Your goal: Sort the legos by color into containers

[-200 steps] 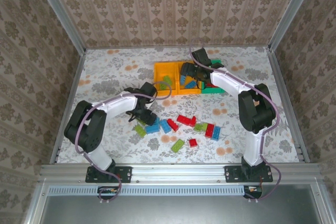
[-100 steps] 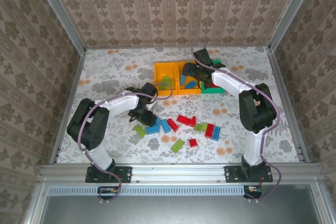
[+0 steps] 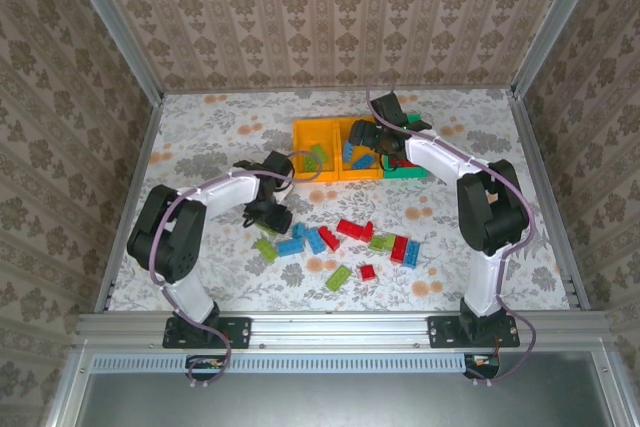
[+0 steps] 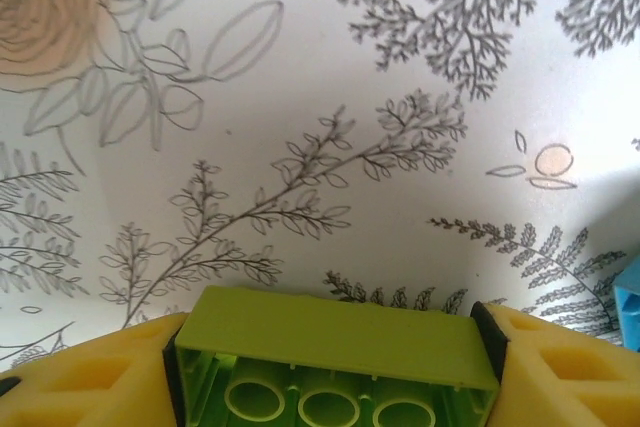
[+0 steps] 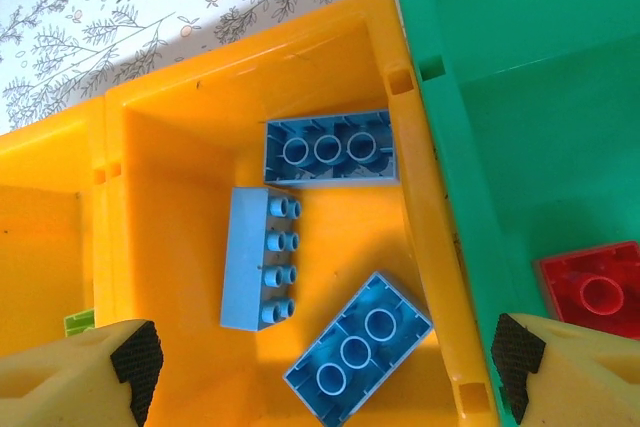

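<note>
Clamped in the left pincer (image 4: 335,387), end wall to end wall between the yellow pads (image 4: 90,377): one lime green rectangular plastic brick (image 4: 340,332), hollow underside and three tubes toward the camera, over the flower-printed surface (image 4: 300,97). Seen from above, at about 9 o'clock of the loose pile of red, blue and lime green bricks (image 3: 345,240) in mid-surface.

At 12 o'clock of that pile, a row of three open plastic bins. Over the middle orange-yellow bin (image 5: 170,207), the right pincer (image 5: 320,377), spread wide and holding nothing. Three blue bricks (image 5: 330,147) on that bin's floor. At its 3 o'clock, the green bin (image 5: 560,117) with a red brick (image 5: 600,292). At its 9 o'clock, the other orange-yellow bin (image 3: 297,152), lime green pieces inside.

Judged for handling: light, stiff, hard, unlikely to break if dropped. Smooth glossy walls, so probably somewhat slippery and liable to pivot under a two-point hold. Best taken across two flat parallel walls, square and near mid-height, never over the studs. Likely destination for the held piece: the 9 o'clock bin.
</note>
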Action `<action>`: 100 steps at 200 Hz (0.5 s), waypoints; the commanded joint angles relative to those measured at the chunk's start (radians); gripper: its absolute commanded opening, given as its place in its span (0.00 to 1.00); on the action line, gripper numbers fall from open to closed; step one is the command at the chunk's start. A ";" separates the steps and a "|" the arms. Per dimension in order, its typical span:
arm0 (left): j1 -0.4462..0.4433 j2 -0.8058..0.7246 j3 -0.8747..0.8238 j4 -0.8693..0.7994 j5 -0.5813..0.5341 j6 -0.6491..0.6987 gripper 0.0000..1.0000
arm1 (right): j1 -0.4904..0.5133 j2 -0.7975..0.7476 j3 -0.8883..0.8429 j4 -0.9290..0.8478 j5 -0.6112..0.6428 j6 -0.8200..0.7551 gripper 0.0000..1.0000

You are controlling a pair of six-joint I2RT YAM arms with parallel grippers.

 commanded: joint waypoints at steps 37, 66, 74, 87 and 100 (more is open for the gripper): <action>0.002 -0.086 0.145 0.036 0.025 -0.044 0.61 | 0.017 -0.113 -0.100 -0.001 0.004 -0.078 0.89; 0.018 -0.068 0.243 0.109 0.095 -0.055 0.62 | 0.052 -0.176 -0.175 -0.008 0.011 -0.137 0.89; 0.026 -0.047 0.281 0.121 0.130 -0.065 0.62 | 0.066 -0.194 -0.198 -0.013 0.012 -0.152 0.89; 0.034 -0.005 0.347 0.136 0.183 -0.081 0.62 | 0.098 -0.225 -0.240 -0.008 0.000 -0.187 0.88; 0.040 0.041 0.403 0.164 0.218 -0.098 0.62 | 0.142 -0.258 -0.282 0.001 -0.020 -0.230 0.87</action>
